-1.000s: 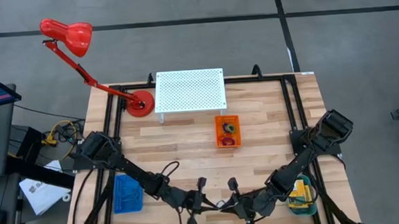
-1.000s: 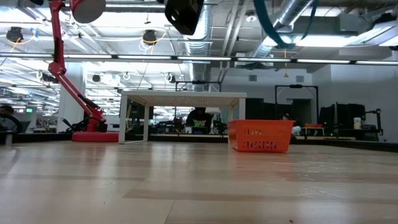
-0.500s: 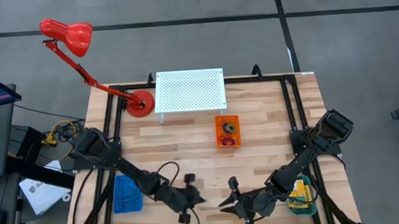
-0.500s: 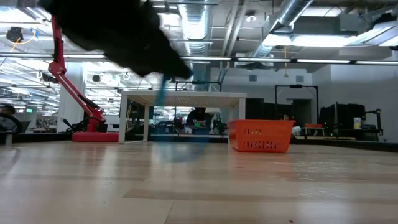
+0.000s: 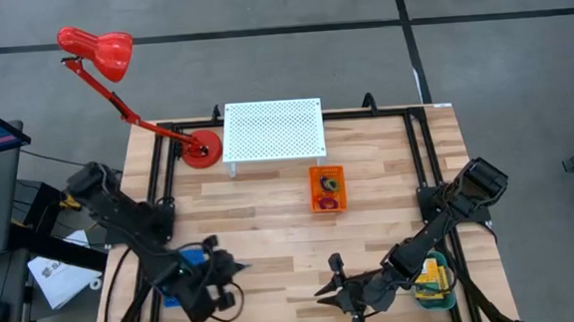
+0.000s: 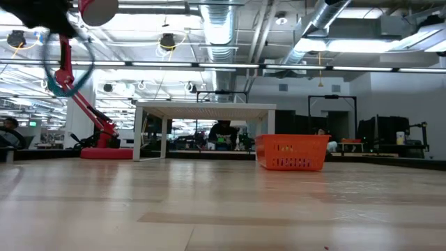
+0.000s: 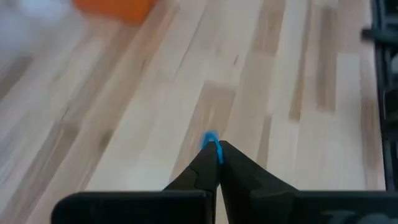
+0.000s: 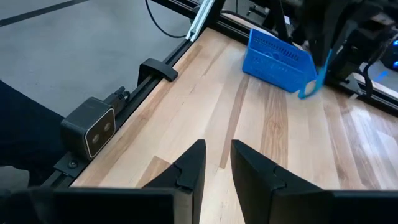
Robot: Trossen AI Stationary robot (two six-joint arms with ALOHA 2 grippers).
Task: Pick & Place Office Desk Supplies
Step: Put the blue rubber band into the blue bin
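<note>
Left gripper (image 7: 217,148), lower left in the high view, pinches a blue rubber band (image 7: 210,139); right gripper (image 8: 216,163) narrowly parted; no legible writing.

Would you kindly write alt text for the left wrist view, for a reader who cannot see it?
The left gripper pinches a small blue item between its shut dark fingers above a pale wooden table. A blurred orange tray sits at the far edge.

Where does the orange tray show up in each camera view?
High view: orange tray mid-table, below the white perforated stand.
Low view: right of centre, right of the stand.
Left wrist view: a blurred orange patch far ahead, likely it.
Right wrist view: not in it.
Shared landmark: the stand.
</note>
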